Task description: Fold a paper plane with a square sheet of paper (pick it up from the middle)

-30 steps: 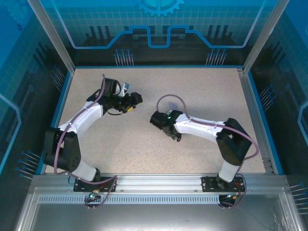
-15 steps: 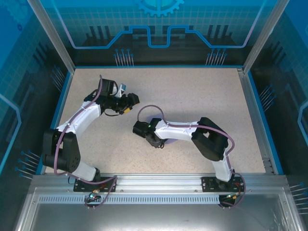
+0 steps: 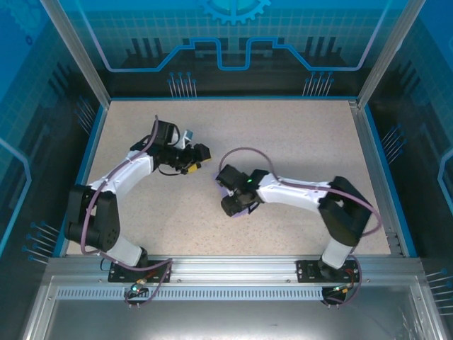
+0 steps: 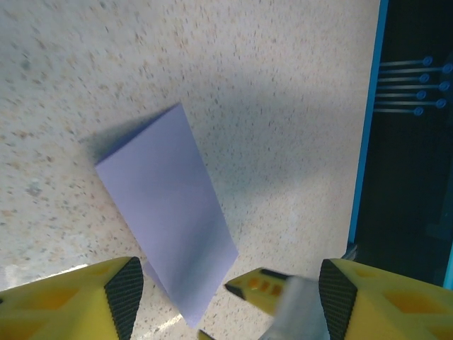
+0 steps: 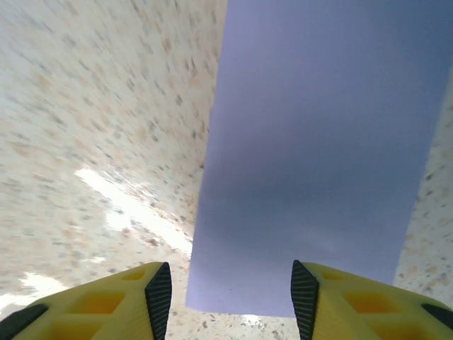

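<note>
The square sheet of paper (image 4: 166, 212) is folded into a long lavender strip and lies partly open on the speckled table. In the right wrist view the paper (image 5: 318, 156) runs forward from between my right gripper's (image 5: 231, 301) fingers. Those fingers stand open on either side of its near left corner. From above, a lavender sliver of the paper (image 3: 245, 207) shows beside the right gripper (image 3: 232, 206). My left gripper (image 4: 230, 301) is open, hovering just short of the strip's near corner. In the top view the left gripper (image 3: 201, 156) sits up-left of the right one.
A yellow pointed piece with a grey blurred part (image 4: 283, 297) pokes in between the left fingers. The table's blue right rim (image 4: 364, 142) and the dark wall lie beyond the paper. Bare table (image 3: 297, 134) spreads to the back and right.
The right arm swung left, then back toward the middle, and its jaws have opened. The left gripper has barely moved.
</note>
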{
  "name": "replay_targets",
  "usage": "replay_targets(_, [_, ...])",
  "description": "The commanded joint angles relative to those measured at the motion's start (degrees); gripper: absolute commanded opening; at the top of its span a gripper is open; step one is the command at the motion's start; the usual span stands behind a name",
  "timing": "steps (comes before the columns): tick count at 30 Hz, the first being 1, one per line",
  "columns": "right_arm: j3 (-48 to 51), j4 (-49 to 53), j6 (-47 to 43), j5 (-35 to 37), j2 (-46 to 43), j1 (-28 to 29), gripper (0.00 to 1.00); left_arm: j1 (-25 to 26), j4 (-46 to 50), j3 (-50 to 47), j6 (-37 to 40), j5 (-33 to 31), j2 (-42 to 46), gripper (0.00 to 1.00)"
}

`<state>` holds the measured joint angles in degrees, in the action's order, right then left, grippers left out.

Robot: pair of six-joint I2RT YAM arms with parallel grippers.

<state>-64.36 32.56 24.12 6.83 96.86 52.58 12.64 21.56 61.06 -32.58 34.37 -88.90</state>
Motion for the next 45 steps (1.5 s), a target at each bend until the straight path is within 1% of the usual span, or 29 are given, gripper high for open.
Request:
replay_targets(1, [4.2, -5.2, 0.2, -8.6, -6.1, -4.7, 0.51, 3.6, -1.1, -1.6, -0.2, 0.8, -2.1, 0.69])
replay_targets(4, [6.8, -5.5, -0.3, -9.7, -8.8, -8.4, 0.51, 7.5, -1.8, -2.2, -0.7, -3.1, -3.0, 0.65])
replay_targets(7, [9.9, -7.8, 0.1, -13.6, -10.7, -12.9, 0.50, 11.0, -1.2, -1.9, -0.7, -7.4, -4.1, 0.59])
replay_targets(10, [11.4, -8.7, 0.1, -15.2, -11.6, -15.2, 0.50, 13.6, 0.0, -1.9, -0.6, -10.5, -5.7, 0.49])
replay_targets(12, [12.0, -8.9, 0.0, -15.6, -11.8, -16.2, 0.50, 14.7, 0.3, -2.4, -0.6, -12.6, -6.5, 0.44])
replay_targets(16, [13.6, -11.1, 0.6, -18.4, -12.4, -18.4, 0.50, 16.2, -1.6, -2.5, 0.0, -13.3, -9.7, 0.38])
replay_targets(19, [15.0, -11.0, 0.5, -18.6, -12.7, -19.2, 0.50, 17.0, -0.8, -1.6, 0.7, -14.5, -11.8, 0.35])
replay_targets(21, [16.1, -11.5, 0.6, -19.4, -13.2, -19.9, 0.50, 17.0, -0.3, -1.5, 1.0, -15.3, -12.5, 0.30])
replay_targets(25, [17.5, -12.0, 1.3, -20.3, -13.4, -21.2, 0.50, 17.1, 1.7, -0.6, 2.7, -17.4, -14.9, 0.25])
replay_targets(34, [20.7, -15.4, 3.5, -23.5, -13.1, -22.4, 0.53, 17.0, 4.7, 2.1, 5.5, -20.3, -18.1, 0.24])
replay_targets(45, [22.1, -21.5, 7.4, -29.1, -8.0, -23.2, 0.53, 17.1, 6.2, 3.8, 9.7, -20.5, -21.0, 0.21])
